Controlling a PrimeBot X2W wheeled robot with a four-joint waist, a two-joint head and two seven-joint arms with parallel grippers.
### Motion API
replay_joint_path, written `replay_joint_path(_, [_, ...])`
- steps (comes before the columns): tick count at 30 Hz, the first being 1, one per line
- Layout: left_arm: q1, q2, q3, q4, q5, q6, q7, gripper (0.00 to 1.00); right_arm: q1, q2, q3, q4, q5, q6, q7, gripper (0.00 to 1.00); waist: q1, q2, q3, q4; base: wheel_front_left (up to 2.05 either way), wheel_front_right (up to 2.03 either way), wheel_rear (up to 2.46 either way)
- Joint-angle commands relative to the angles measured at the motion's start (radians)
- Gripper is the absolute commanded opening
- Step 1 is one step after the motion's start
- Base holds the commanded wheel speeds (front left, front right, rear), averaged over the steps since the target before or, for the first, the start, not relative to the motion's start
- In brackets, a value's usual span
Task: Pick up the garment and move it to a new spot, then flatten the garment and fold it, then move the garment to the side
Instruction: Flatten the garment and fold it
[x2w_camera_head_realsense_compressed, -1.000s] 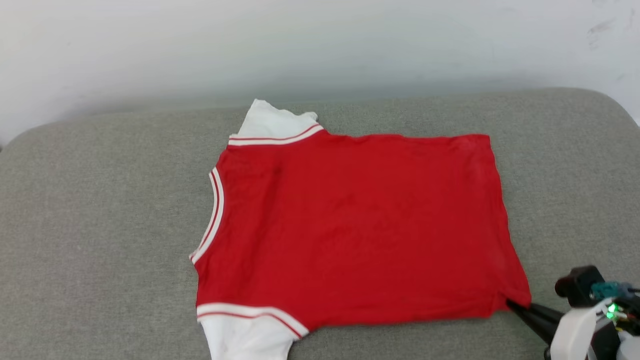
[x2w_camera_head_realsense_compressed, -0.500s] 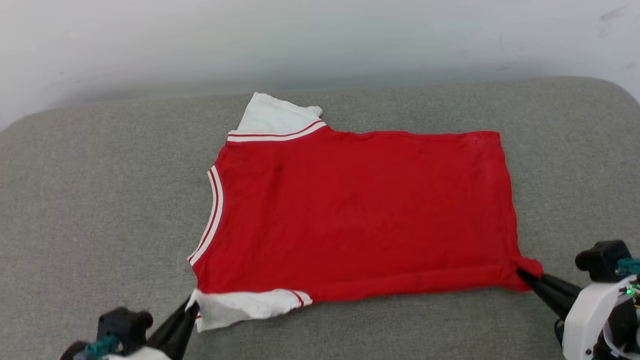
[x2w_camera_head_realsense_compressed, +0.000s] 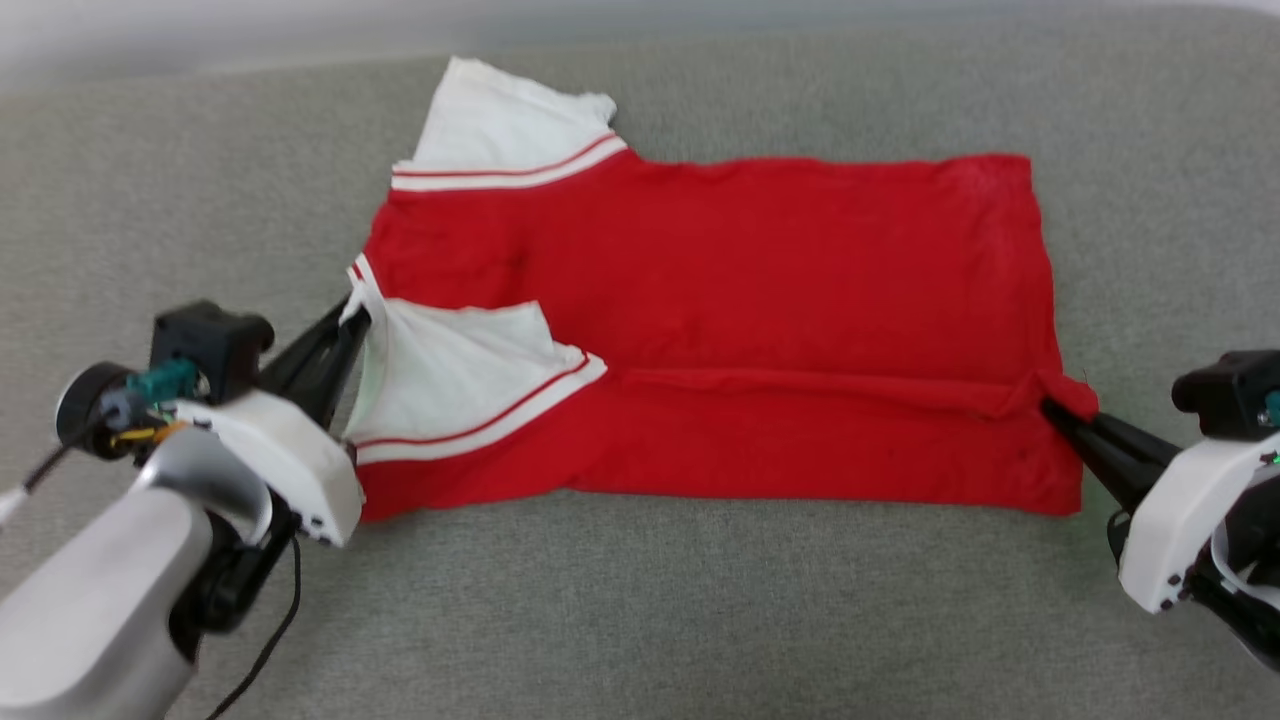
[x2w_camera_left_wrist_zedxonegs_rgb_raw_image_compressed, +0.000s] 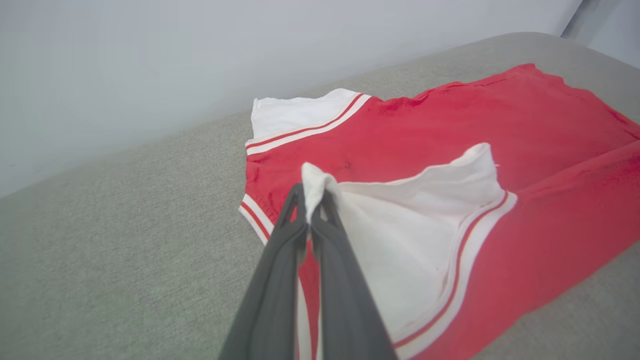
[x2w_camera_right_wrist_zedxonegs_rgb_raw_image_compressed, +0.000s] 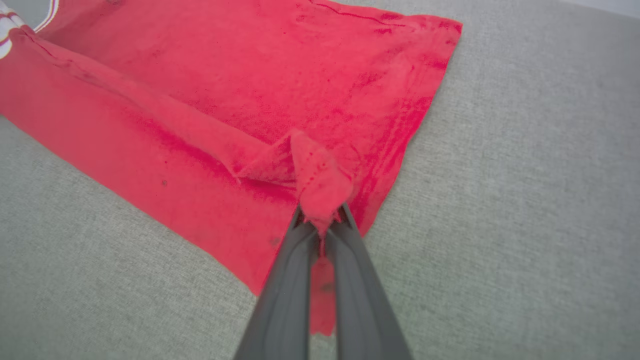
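Head view: the garment (x2w_camera_head_realsense_compressed: 800, 270) lies spread on the grey padded surface (x2w_camera_head_realsense_compressed: 640, 620), collar end toward my left and hem toward my right. My left end effector (x2w_camera_head_realsense_compressed: 352, 318) is clamped together on the tip of the near sleeve (x2w_camera_head_realsense_compressed: 450, 370). That sleeve is raised and turned over onto the red body, so its white inside and striped trim face up. My right end effector (x2w_camera_head_realsense_compressed: 1050, 408) is pinched tight on the near hem corner, which stands up off the surface. Between my two grips a long red fold runs across the shirt.

The far sleeve (x2w_camera_head_realsense_compressed: 500, 125) lies flat, pointing toward the back of the surface. The garment's far edge is straight and flat, and so is the right-hand hem edge apart from the raised corner.

Bare grey cloth lies open in front of the near fold, to the left past the collar, and to the right beyond the hem. In the left wrist view a pale wall (x2w_camera_left_wrist_zedxonegs_rgb_raw_image_compressed: 150, 75) rises behind the surface's back edge. The far sleeve's tip lies near that edge, so room is tightest there.
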Motion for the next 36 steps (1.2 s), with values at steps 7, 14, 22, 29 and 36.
replay_joint_path(7, [-0.122,-0.044,-0.023,0.157,0.018,-0.055,0.038,0.00,-0.077,0.044,0.003,0.027,-0.034,-0.001,0.047,0.00,-0.0001,-0.0001,0.128,-0.023,0.00,0.00,0.00])
replay_joint_path(14, [-0.154,-0.102,-0.067,0.343,0.011,-0.116,0.058,0.00,-0.107,0.074,0.032,0.097,-0.038,-0.001,0.078,0.00,-0.0001,-0.0001,0.147,-0.024,0.00,0.00,0.00])
replay_joint_path(22, [-0.171,-0.119,-0.079,0.412,-0.006,-0.158,0.071,1.00,-0.100,0.068,0.020,0.073,-0.025,-0.001,0.041,1.00,-0.0001,-0.0001,0.051,-0.009,0.00,0.00,0.00])
replay_joint_path(29, [-0.243,-0.046,-0.072,0.317,-0.028,-0.170,0.213,1.00,-0.055,0.052,-0.028,0.030,-0.039,-0.001,0.038,1.00,-0.0001,-0.0001,-0.022,0.011,0.00,0.00,0.00])
replay_joint_path(36, [-0.306,0.029,-0.097,0.194,-0.155,-0.208,0.552,1.00,-0.014,0.050,-0.061,-0.008,-0.050,-0.001,0.071,1.00,-0.0001,-0.0001,-0.034,0.015,0.00,0.00,0.00])
